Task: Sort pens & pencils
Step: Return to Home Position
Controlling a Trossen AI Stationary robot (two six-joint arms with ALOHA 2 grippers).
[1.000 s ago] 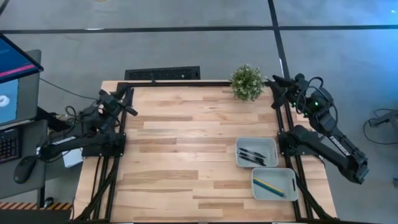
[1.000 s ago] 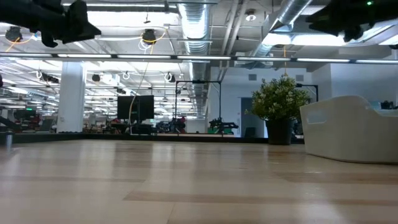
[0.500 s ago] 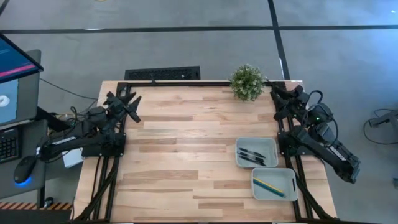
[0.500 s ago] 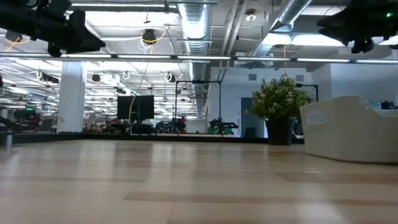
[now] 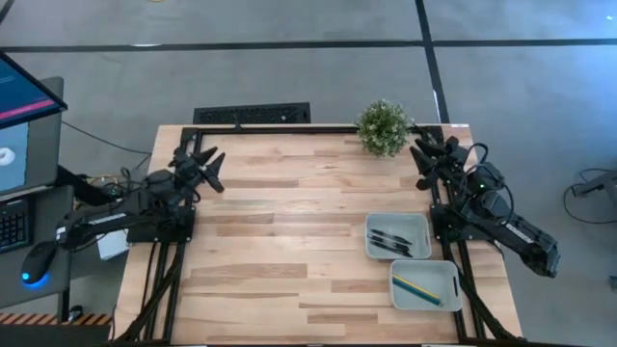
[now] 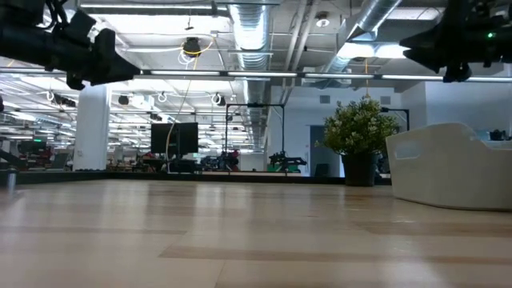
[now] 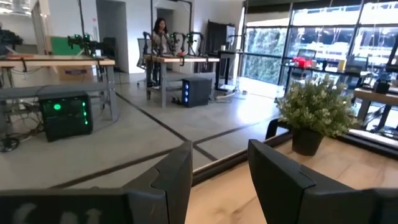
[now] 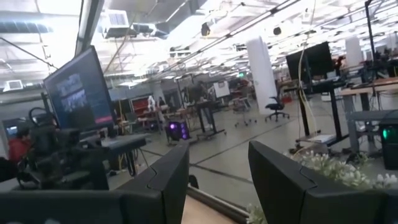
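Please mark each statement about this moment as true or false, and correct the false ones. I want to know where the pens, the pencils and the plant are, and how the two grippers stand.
1. The black pens lie in the gray bin nearer the plant. True.
2. The pencils lie in the same bin as the pens. False: the yellow one and the blue one lie in the second gray bin, beside the first.
3. The left gripper and the right gripper are both open and hold nothing. True.
4. The plant stands by the left gripper. False: it stands at the far edge of the table, close to the right gripper.
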